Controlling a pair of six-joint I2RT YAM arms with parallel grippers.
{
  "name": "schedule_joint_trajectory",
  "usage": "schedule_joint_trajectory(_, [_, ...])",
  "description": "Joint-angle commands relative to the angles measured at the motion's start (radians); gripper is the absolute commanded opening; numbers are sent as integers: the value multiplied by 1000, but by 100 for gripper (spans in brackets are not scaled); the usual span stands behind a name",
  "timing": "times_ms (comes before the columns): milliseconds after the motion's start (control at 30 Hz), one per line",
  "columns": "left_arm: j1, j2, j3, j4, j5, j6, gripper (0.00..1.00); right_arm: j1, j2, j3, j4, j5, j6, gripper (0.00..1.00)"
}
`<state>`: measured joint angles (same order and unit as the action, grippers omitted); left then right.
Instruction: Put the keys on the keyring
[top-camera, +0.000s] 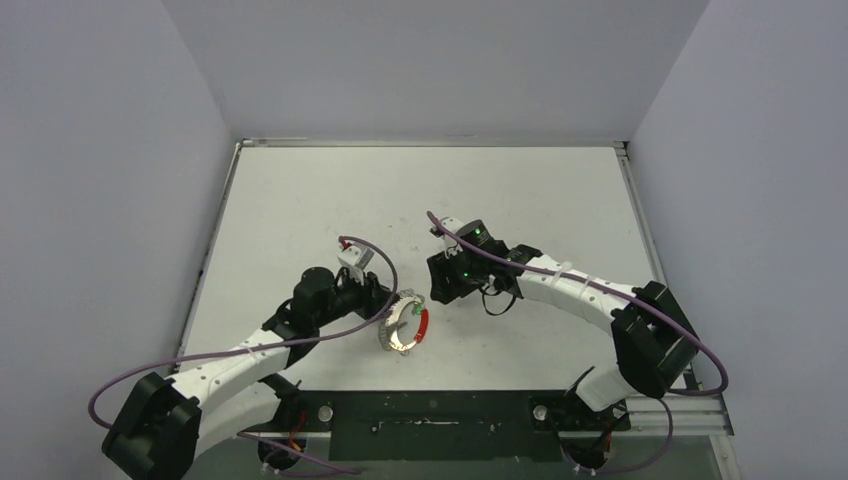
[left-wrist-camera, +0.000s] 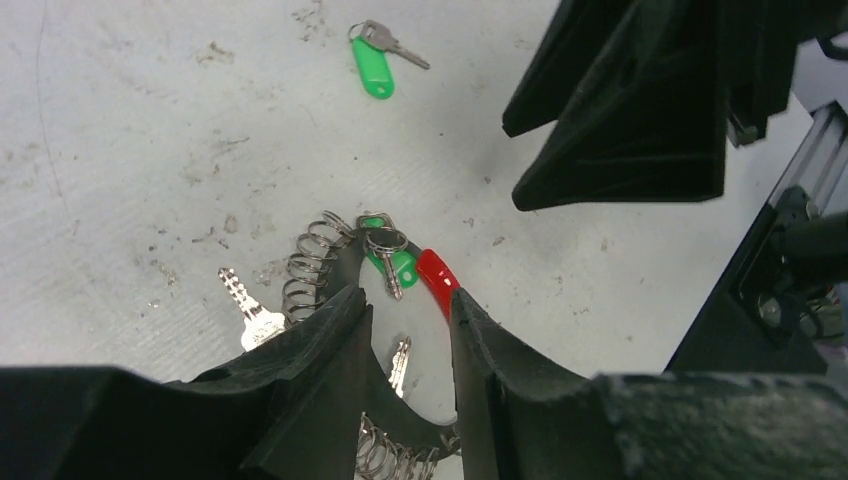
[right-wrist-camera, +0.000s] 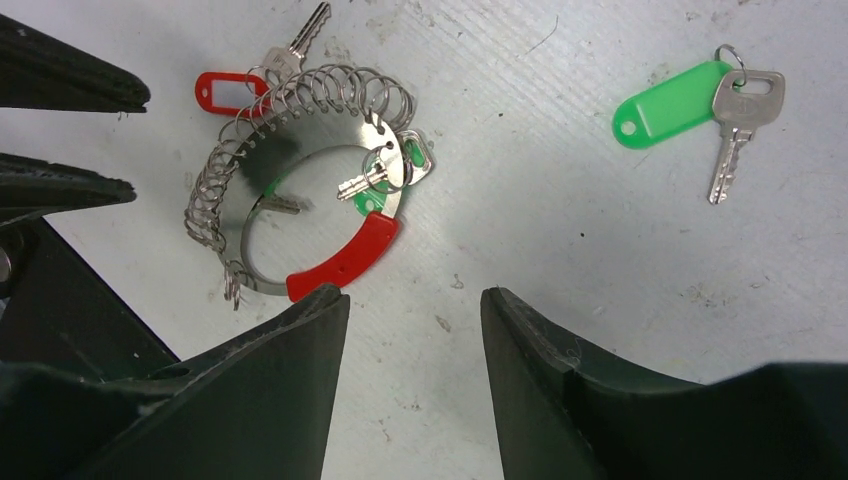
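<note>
The keyring (right-wrist-camera: 345, 258) lies flat on the table (right-wrist-camera: 560, 230) between both arms. One green-tagged key (right-wrist-camera: 385, 175) lies across its band beside the red arc. The red-tagged key (right-wrist-camera: 225, 90) touches its loops, and another green-tagged key (right-wrist-camera: 672, 103) lies well apart. The left end effector (left-wrist-camera: 405, 300) is narrowly parted over the ring. The right end effector (right-wrist-camera: 415, 295) is wider and holds nothing.

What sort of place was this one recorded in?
Most likely a robotics lab test cell: a scuffed white tabletop boxed in by plain grey wall panels, with white robot arms, left and right, mounted at its near edge.
</note>
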<state>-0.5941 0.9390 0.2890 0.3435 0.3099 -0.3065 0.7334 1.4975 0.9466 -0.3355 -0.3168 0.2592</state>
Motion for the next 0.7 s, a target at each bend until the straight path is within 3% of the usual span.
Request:
schedule_joint_trajectory(0, [-4,88,136,-78,-137,-238,33,-9,17,-13,68,28,44,53])
schedule_joint_trajectory(367, [-10,338,325,-196,-98,-381,24,1,117,-65,183,-24,136,52])
schedule_joint_trajectory(667, [-12,461,443,-367,-143,-334,26,136,258,-75,379,-49,251,49])
